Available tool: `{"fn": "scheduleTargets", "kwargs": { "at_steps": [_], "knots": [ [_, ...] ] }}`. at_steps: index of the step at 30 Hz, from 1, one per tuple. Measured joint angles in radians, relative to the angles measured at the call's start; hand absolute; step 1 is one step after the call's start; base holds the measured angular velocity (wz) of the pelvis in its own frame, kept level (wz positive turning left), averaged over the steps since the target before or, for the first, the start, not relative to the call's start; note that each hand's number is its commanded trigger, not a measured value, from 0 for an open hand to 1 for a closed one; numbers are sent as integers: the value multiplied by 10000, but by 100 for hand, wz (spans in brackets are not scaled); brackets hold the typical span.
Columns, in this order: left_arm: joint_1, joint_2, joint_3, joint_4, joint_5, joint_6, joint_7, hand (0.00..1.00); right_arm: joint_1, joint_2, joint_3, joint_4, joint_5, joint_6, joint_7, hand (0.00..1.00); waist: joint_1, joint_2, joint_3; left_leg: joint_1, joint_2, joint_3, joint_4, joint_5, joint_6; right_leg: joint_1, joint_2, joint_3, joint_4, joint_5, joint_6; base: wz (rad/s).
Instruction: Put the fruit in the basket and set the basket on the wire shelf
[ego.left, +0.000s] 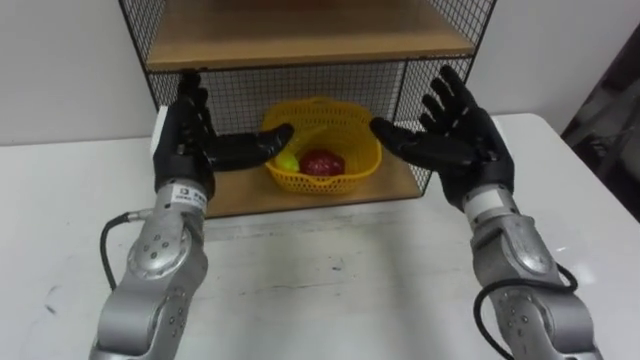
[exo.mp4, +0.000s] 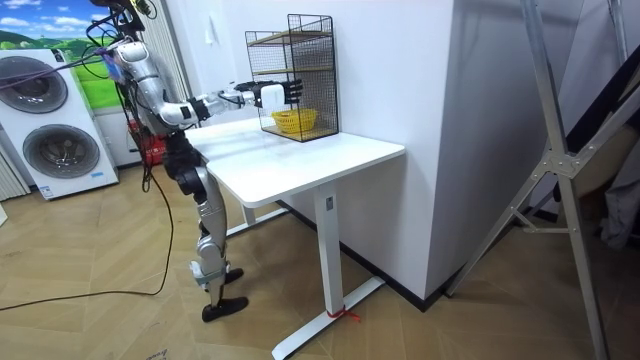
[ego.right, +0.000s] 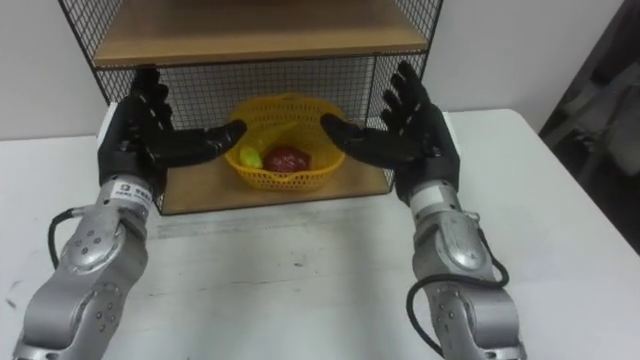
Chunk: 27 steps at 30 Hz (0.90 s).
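Two open hands are flanking the yellow basket (ego.left: 320, 183), which is sitting on the lower wooden board of the wire shelf (ego.left: 235, 195) at the back of the white counter (ego.left: 350, 270). The left hand (ego.left: 185, 135) is holding its fingers (ego.left: 195, 105) straight and spread, with the thumb stretching inward toward the basket's rim. The right hand (ego.left: 455, 135) is mirroring it from the other side, fingers apart and clamped on nothing. Whether either thumb tip is touching the rim I cannot tell. Inside the basket a dark red fruit (ego.left: 322, 162) is lying just beside a yellow-green fruit (ego.left: 288, 160). In the room view the robot is standing at the counter's edge with both arms reaching forward to the shelf.

Judging from this, the fruit is in and the basket is placed, so the task is looking all but done, with getting the hands clear as the step left. That is where the risk is lying: a thumb catching the basket's open weave or rim could be dragging it forward off the board, tipping it and rolling the fruit onto the counter. Spread fingers could also be snagging the mesh and nudging the shelf, which is looking light
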Motion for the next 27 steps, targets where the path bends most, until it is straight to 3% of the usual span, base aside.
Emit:
{"fn": "scheduleTargets", "kwargs": {
  "at_steps": [4, 6, 8, 12, 16, 21, 27],
  "knots": [
    [902, 84, -16, -459, 210, -27, -487, 0, 816, -28, 1, -604, -279, -90, 407, 0, 12, 38, -8, -70, 0, -3, 2, -4, -2, -141, 0, 15, 16, 0, 0, 0],
    [1557, 453, -68, -514, 264, -280, -737, 0, 1434, -215, 34, -819, -293, -303, 724, 0, 16, 56, -7, -55, -1, -2, -13, -2, -2, -136, 0, 18, 24, 0, 0, 0],
    [2045, 621, -70, -514, 286, -363, -831, 0, 1789, -331, 24, -822, -372, -327, 915, 0, 12, 57, -8, -59, 0, 16, -9, -3, -2, -146, -3, 3, 33, -1, 0, -2],
    [3125, 626, -110, -573, -144, -459, -1259, 0, 2406, -325, 10, -876, -627, -432, 1367, 0, -9, 39, -26, -247, -6, 36, 17, -20, -18, -342, -23, -7, 70, -13, -13, -1],
    [3438, 620, -105, -794, -312, -688, -1584, 0, 2819, -324, 10, -887, -598, -595, 1928, 0, 4, -5, -51, -400, -10, 32, 54, -19, -27, -469, -28, -45, 69, -28, -41, 0],
    [3989, 662, 4, -1331, -714, -1675, -1789, 0, 3690, -331, -34, -1408, -542, -928, 2440, 0, 43, -35, -60, -417, -23, 44, 35, -40, -33, -503, -37, -50, 64, -133, -117, 0],
    [4356, 744, 146, -1331, -649, -1986, -1805, 0, 4068, -359, -400, -1833, -632, -1277, 2600, 0, 80, -23, -34, -481, -20, 28, 57, -46, -59, -591, -24, -53, 61, -218, -141, 0]
  ]
}}
